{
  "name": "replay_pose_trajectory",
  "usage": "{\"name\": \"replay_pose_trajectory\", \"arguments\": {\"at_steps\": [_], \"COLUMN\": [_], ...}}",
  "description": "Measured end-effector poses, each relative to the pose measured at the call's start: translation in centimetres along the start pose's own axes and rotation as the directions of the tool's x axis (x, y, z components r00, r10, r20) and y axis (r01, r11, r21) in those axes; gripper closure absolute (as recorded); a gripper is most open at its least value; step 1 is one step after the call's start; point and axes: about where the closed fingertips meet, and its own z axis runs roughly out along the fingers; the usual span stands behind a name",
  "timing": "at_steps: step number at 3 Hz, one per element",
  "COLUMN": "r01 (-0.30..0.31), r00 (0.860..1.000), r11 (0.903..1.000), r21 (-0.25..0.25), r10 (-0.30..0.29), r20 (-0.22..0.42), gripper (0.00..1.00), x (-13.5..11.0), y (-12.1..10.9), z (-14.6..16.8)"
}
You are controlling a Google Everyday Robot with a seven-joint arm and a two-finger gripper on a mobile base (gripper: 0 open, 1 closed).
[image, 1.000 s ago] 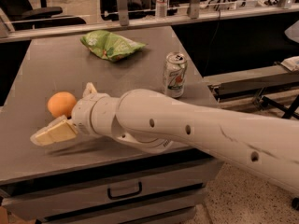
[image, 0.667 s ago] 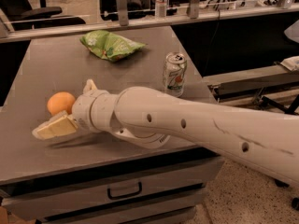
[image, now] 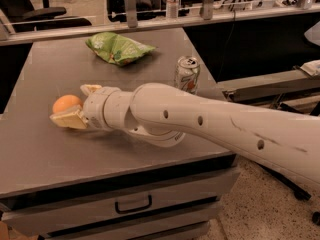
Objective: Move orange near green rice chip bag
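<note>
The orange [image: 65,103] sits on the grey table [image: 45,154] near its left side. My gripper [image: 70,104] reaches in from the right and is closing around the orange, with one tan finger [image: 66,119] against its near side and the other finger [image: 89,88] at its far right side. The green rice chip bag [image: 119,47] lies crumpled at the back middle of the table, well beyond the orange. My white arm [image: 200,124] crosses the table's right front part.
A silver-green soda can [image: 187,74] stands upright at the table's right, just behind my arm. A drawer with a handle [image: 132,204] is under the table top. A rail with posts [image: 150,24] runs behind the table.
The near finger has moved up against the orange, narrowing the gap between the fingers. The wrist has shifted slightly towards the back, and the orange has edged back with it.
</note>
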Motion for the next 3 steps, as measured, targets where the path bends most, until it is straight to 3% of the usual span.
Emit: {"name": "replay_pose_trajectory", "arguments": {"at_steps": [1,2,3], "r01": [0.028,0.040,0.017], "r00": [1.000,0.999,0.999], "r11": [0.9993,0.9992,0.9967], "r21": [-0.027,-0.007,0.080], "r10": [-0.027,-0.040,-0.021], "r20": [0.011,0.033,0.041], "gripper": [0.59,0.81,1.00], "x": [-0.6,-1.9,-2.9], "y": [-0.7,-2.3,-4.2], "z": [0.1,0.1,0.2]}}
